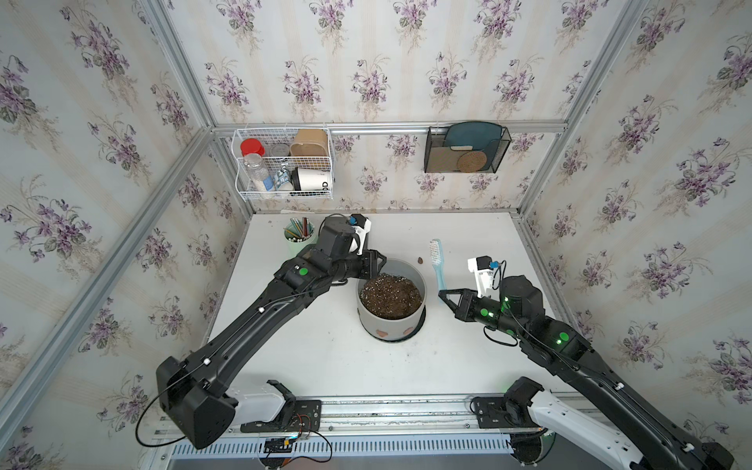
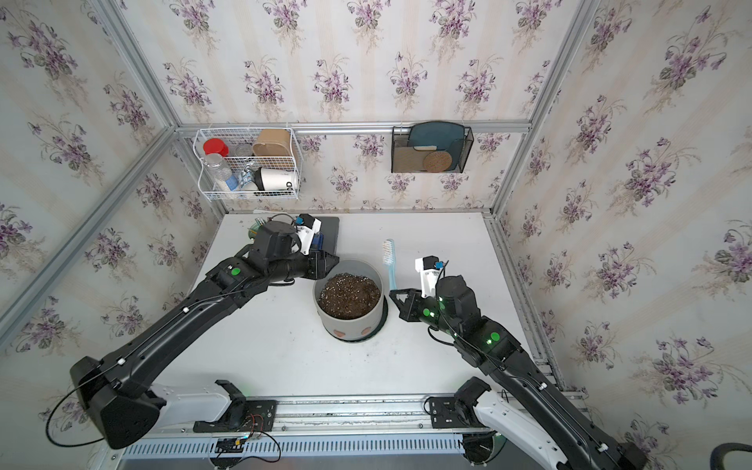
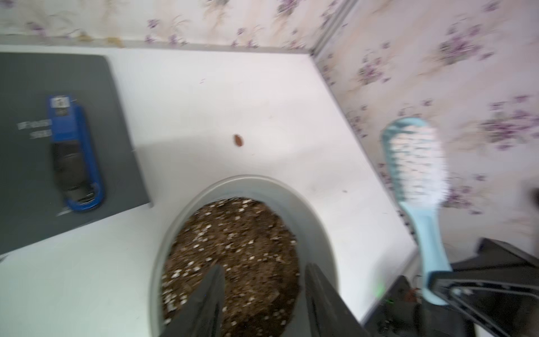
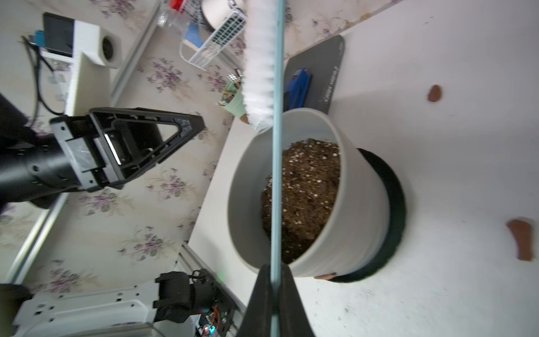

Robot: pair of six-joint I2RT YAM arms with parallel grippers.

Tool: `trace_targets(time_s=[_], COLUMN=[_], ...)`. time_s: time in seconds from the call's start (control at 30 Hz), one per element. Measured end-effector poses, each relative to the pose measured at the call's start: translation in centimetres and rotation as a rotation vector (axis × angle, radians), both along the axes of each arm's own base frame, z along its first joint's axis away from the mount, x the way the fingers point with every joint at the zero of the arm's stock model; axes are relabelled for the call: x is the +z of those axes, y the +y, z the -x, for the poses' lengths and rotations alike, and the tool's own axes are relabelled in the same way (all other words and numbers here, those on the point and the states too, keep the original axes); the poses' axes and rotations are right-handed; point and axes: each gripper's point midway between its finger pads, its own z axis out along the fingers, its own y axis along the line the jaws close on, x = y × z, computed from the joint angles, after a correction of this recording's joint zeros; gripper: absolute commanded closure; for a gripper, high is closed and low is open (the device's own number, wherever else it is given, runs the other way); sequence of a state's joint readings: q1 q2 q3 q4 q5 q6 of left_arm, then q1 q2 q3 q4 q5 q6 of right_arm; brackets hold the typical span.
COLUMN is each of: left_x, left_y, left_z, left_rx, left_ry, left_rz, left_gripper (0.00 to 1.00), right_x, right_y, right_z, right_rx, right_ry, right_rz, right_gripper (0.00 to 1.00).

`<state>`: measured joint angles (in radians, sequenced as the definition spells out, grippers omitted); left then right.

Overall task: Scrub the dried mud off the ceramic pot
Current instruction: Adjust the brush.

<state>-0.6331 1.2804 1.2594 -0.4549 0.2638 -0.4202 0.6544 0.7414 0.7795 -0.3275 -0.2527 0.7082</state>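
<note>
we see the ceramic pot, light grey and cylindrical, upright on its dark saucer near the middle of the table, filled with speckled soil. the dried mud shows as reddish-brown blobs on its near wall; another lies toward the far edge.

left end effector: jaws apart, reaching inward | right end effector: jaws clamped, pointing inward

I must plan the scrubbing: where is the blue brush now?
In a top view the blue brush is right of the ceramic pot, its handle held in the right gripper.
</note>
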Motion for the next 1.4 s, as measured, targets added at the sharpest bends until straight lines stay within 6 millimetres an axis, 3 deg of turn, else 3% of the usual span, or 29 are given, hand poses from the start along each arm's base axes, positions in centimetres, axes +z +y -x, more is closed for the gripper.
trace_targets(time_s=[0.13, 0.23, 0.33, 0.5, 0.77, 0.83, 0.9, 1.03, 1.1, 1.2, 1.4], left_x=[2.8, 4.7, 6.2, 7.4, 8.2, 8.3, 8.8, 9.5, 9.5, 9.3, 7.3], left_y=[-2.6, -3.9, -4.8, -5.3, -6.0, -6.3, -6.4, -6.3, -6.1, -5.7, -5.4], left_z=[2.2, 3.0, 3.4, 4.2, 4.7, 4.9, 5.0, 5.2, 5.1, 5.1, 4.0], left_rx=[-0.15, -0.233, -0.295, -0.358, -0.424, -0.447, -0.465, -0.478, -0.459, -0.421, -0.341], left_ry=[-0.024, -0.037, -0.047, -0.061, -0.057, -0.045, -0.049, -0.067, -0.065, -0.078, -0.05], left_rz=[0.228, 0.34, 0.417, 0.514, 0.597, 0.623, 0.651, 0.676, 0.671, 0.668, 0.67], left_gripper=[0.52, 0.54, 0.56, 0.69, 0.7, 0.81, 0.99, 1.0, 1.0, 1.0, 1.0], right_x=[4.1, 5.6, 5.9, 6.2, 6.4, 6.5, 6.3, 6.3, 6.2, 6.1, 5.3], right_y=[2.2, 3.7, 4.6, 5.1, 5.5, 5.5, 5.5, 5.6, 5.7, 5.7, 6.5], right_z=[0.9, 1.5, 2.2, 2.8, 3.5, 3.5, 3.4, 3.2, 3.2, 3.0, 1.7], right_rx=[0.123, 0.215, 0.282, 0.325, 0.368, 0.367, 0.364, 0.365, 0.364, 0.358, 0.337], right_ry=[-0.072, -0.07, -0.045, -0.037, -0.012, -0.002, 0.012, 0.009, 0.01, 0.015, 0.036], right_rz=[-0.147, -0.227, -0.278, -0.344, -0.412, -0.421, -0.419, -0.42, -0.419, -0.416, -0.4], right_gripper=[1.0, 1.0, 1.0, 1.0, 1.0, 1.0, 1.0, 1.0, 0.88, 0.63, 0.58])
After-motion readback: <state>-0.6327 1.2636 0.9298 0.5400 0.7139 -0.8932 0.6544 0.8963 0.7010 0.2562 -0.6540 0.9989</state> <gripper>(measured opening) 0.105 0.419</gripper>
